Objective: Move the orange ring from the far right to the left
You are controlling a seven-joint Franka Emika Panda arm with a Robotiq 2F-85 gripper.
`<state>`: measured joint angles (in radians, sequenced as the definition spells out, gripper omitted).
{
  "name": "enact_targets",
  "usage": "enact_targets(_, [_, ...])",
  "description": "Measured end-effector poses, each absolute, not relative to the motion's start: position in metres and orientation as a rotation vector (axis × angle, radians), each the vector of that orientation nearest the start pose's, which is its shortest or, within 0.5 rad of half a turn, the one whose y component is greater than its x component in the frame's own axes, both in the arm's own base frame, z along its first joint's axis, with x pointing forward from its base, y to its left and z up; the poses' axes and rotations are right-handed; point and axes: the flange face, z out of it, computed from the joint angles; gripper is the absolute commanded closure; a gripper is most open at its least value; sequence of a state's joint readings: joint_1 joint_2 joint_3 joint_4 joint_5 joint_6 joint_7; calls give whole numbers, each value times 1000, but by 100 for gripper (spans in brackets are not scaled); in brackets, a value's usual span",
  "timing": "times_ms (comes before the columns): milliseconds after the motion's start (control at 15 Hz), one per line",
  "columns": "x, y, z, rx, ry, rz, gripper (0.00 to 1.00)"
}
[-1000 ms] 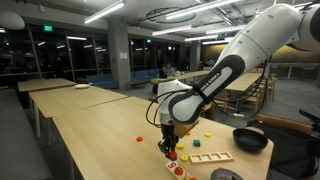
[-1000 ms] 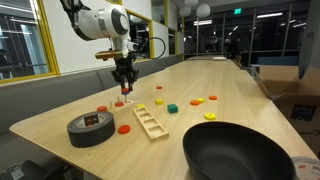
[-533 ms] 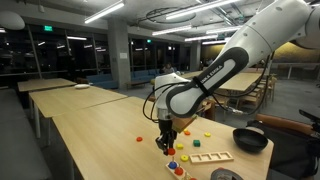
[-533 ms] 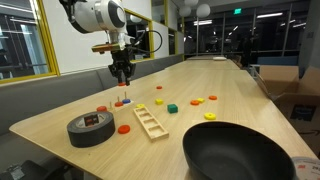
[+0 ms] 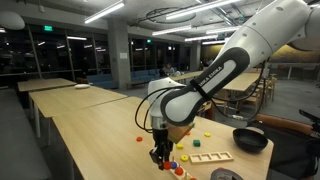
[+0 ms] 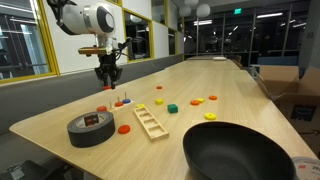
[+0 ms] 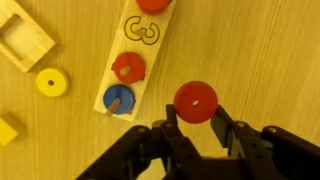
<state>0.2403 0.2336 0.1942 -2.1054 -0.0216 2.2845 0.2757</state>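
Note:
My gripper (image 7: pixel 196 122) is shut on the orange ring (image 7: pixel 196 101), a flat red-orange disc with a small hole, held between the two fingertips above the bare wood. In both exterior views the gripper (image 6: pixel 107 80) (image 5: pixel 159 156) hangs just above the table, to the side of the narrow wooden peg board (image 7: pixel 132 55). The board carries two red rings (image 7: pixel 128 68) and a blue ring (image 7: pixel 117 99). The held ring looks small in the exterior views.
A roll of black tape (image 6: pixel 90 128), another orange disc (image 6: pixel 124 128) and a wooden slotted frame (image 6: pixel 150 121) lie near the table's front edge. A black pan (image 6: pixel 240 150) stands in the foreground. Small yellow, green and orange pieces (image 6: pixel 172 107) are scattered mid-table.
The gripper has moved sideways away from the peg board, carrying the orange ring.

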Motion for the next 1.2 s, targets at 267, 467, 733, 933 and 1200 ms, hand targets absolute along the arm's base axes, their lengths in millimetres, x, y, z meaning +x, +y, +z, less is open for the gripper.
enact_targets(267, [508,254,287,-3085,-263,139,77])
enact_targets(467, [506,255,273,-3081,-262,148,77])
enact_targets(733, [504,255,254,-3077,-259,156,77])
enact_targets(933, [502,255,242,-3075,-258,169,77])
enact_targets(1200, [501,256,236,-3074,-258,173,44])
